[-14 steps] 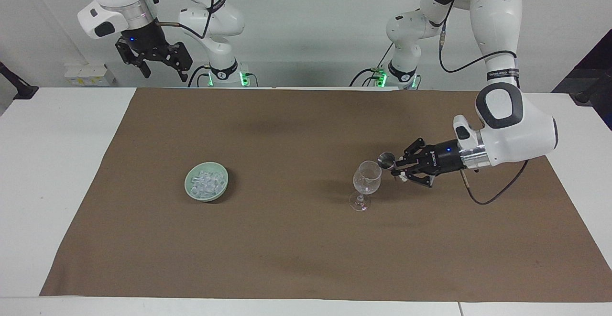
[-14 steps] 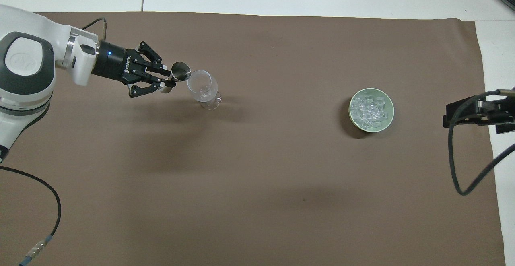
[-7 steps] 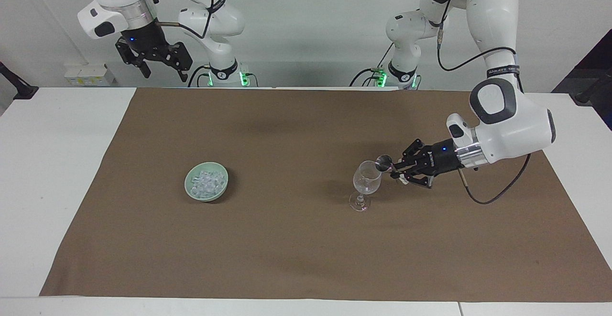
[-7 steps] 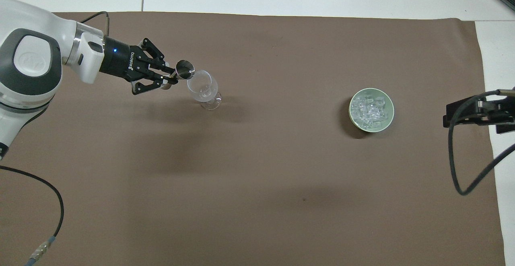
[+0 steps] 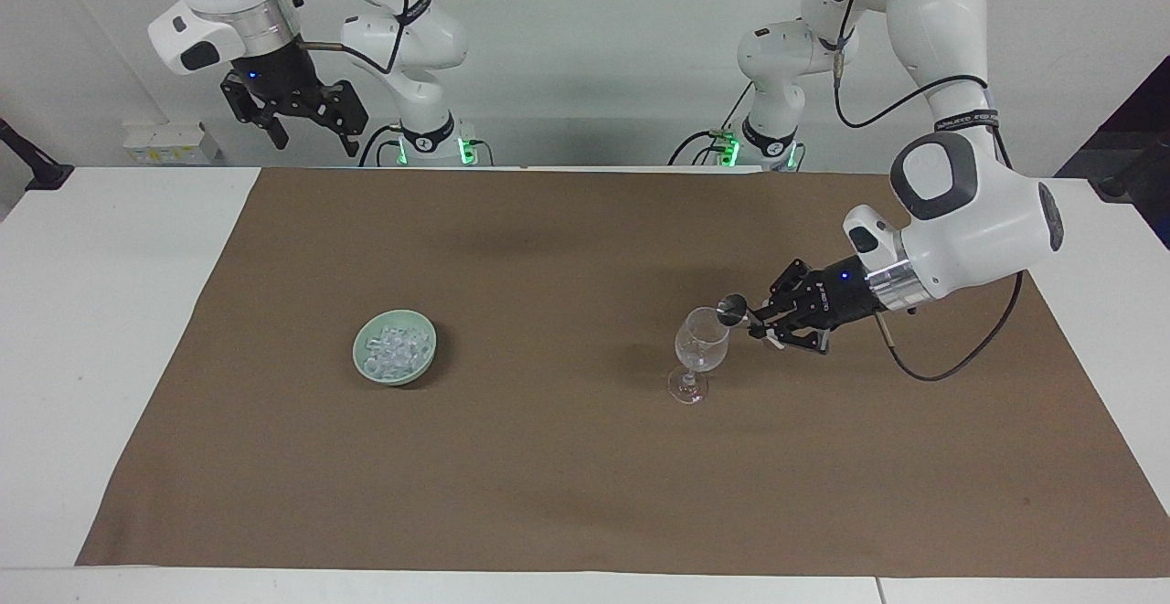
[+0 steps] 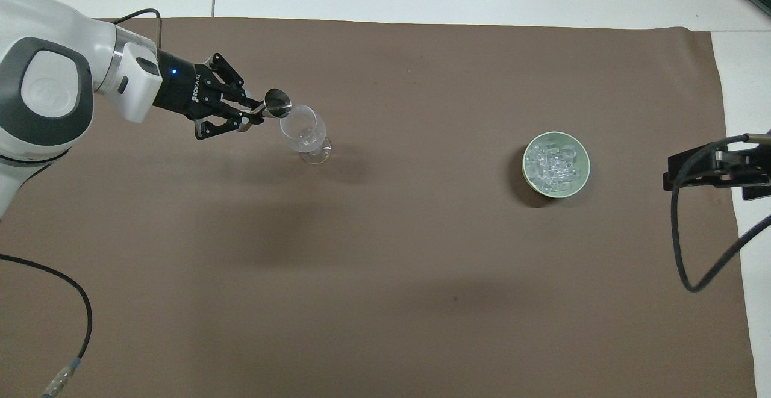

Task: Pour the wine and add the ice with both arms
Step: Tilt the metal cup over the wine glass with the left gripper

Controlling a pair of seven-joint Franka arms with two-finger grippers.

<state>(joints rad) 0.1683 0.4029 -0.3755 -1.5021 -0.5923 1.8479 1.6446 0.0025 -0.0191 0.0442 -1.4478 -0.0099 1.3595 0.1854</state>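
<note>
**Jigger tipped at the wine glass rim, ice waiting in its bowl**

A white table (image 5: 110, 330) carries a brown mat (image 5: 585, 458) that covers nearly all of its top. The left arm (image 5: 960, 211) reaches low over the mat toward its own end of the table. The right arm (image 5: 228, 10) waits raised above the mat, at its own end.

The left gripper (image 5: 757, 319) has its fingertips pinched on a small metal jigger (image 5: 731, 308), gripped at its narrow waist and laid over on its side, with its open mouth at the rim of the wine glass (image 5: 699, 348). The right gripper (image 5: 306, 133) hangs with its fingers spread apart and nothing between them.

The wine glass is clear and stemmed, standing upright on the mat, toward the left arm's end. The pale green bowl (image 5: 395, 348) sits on the mat toward the right arm's end, well apart from the glass and about level with it.

The ice (image 5: 395, 343) lies heaped in that bowl: small, clear, whitish cubes, glassy and jumbled, filling most of the bowl.
</note>
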